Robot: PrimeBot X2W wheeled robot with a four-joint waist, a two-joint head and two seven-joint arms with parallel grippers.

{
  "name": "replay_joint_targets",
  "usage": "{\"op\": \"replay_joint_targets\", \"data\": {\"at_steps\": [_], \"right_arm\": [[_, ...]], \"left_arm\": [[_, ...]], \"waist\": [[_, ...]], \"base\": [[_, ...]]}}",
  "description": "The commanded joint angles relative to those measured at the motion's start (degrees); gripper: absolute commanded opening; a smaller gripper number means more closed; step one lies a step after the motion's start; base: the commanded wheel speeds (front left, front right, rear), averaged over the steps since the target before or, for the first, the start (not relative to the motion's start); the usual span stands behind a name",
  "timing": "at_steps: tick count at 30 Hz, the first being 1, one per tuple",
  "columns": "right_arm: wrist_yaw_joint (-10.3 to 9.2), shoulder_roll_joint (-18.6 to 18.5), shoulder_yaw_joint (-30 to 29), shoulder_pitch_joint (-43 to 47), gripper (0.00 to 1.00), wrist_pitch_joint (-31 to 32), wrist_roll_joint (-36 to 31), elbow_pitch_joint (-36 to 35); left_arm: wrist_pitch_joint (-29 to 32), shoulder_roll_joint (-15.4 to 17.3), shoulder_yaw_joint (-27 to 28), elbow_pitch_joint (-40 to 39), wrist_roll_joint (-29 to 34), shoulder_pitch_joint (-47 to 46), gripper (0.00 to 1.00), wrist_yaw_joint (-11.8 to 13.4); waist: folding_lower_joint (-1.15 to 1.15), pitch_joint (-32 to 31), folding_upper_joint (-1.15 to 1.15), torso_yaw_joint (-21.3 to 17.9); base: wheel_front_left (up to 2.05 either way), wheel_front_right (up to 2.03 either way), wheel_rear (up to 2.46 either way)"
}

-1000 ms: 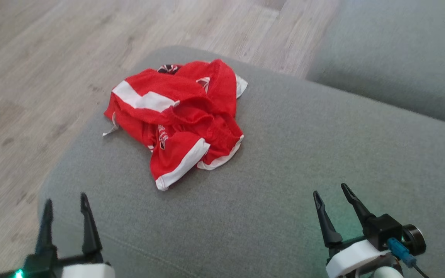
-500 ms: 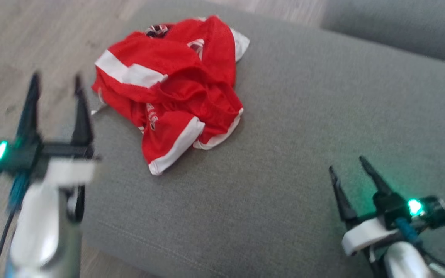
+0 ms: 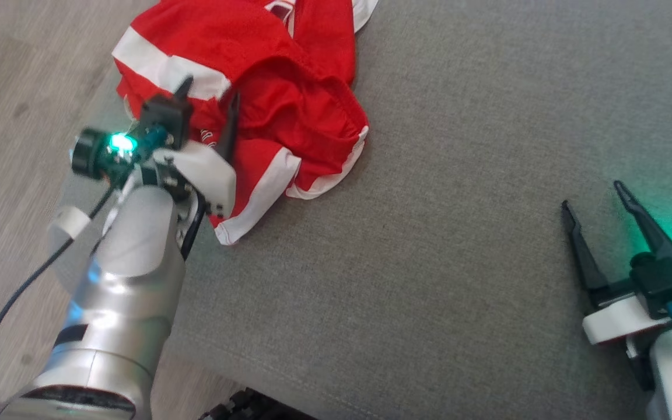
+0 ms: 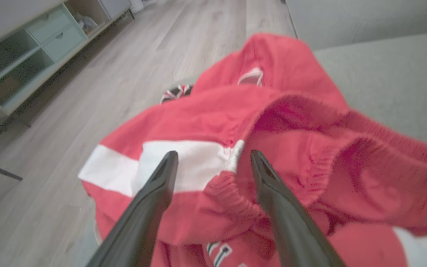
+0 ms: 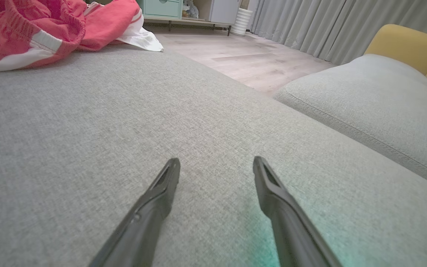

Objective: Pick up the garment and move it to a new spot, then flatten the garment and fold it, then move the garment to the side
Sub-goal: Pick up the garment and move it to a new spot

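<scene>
The garment (image 3: 301, 116) lay crumpled red and white at the far left corner of the cushion (image 3: 429, 262), next to the floor (image 3: 9, 87). The left gripper (image 3: 210, 90) stood over it with fingers spread. One tip was above the white band, the other at the elastic waistband — whether they touched cloth could not be told. The right gripper (image 3: 590, 194) — also spread and empty — hovered over bare cushion, well apart from the garment.

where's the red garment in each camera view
head view: red garment at the top, left of centre, left gripper over it
left wrist view: red garment centre and right, just past the fingers
right wrist view: red garment top left corner
shared landmark: the grey cushion under it
</scene>
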Motion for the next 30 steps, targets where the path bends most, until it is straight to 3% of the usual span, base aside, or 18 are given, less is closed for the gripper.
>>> {"op": "replay_joint_targets", "data": {"at_steps": [1,5,8,15,20,25,30], "right_arm": [[-0.04,-0.98,0.75,0.36,1.0,-0.16,-0.31,-0.21],[-0.04,-1.74,0.66,0.29,1.0,-0.16,-0.26,-0.81],[-0.04,-1.67,0.8,0.0,1.0,-0.16,-0.35,-0.95],[-0.04,0.1,1.42,-0.56,1.0,-0.16,-0.01,-0.15],[-0.04,3.92,2.47,-1.52,1.0,-0.16,0.95,1.03],[-0.04,8.3,3.77,-2.22,1.0,-0.16,2.36,2.14],[-0.04,10.25,3.88,-1.93,1.0,-0.16,4.46,2.15]], "left_arm": [[-0.71,2.5,1.2,-0.12,-0.44,-1.9,1.0,-0.02],[-3.92,2.0,1.37,6.63,-0.95,-3.87,0.98,1.85],[-6.77,1.77,1.28,10.12,-1.28,-5.31,0.0,2.49],[-10.39,2.95,0.34,10.01,-0.82,-9.14,0.0,3.43],[-10.6,5.9,-0.93,1.43,0.61,-11.59,0.0,3.82],[-10.62,9.3,-3.19,-6.53,2.56,-14.04,0.0,2.64],[-8.67,11.48,-5.28,-13.77,3.06,-17.52,0.0,0.98]], "waist": [[0.0,0.97,0.0,0.33],[0.0,2.01,0.0,0.25],[0.0,2.27,0.0,0.03],[0.0,0.17,0.0,-1.15],[0.0,-4.8,0.0,-4.22],[0.0,-10.87,0.0,-10.48],[0.0,-15.17,0.0,-19.23]], "base": [[0.0,0.0,0.0],[0.0,0.0,0.0],[0.0,0.0,0.0],[0.0,0.0,0.0],[0.0,0.0,0.0],[0.0,0.0,0.0],[0.0,0.0,0.0]]}}
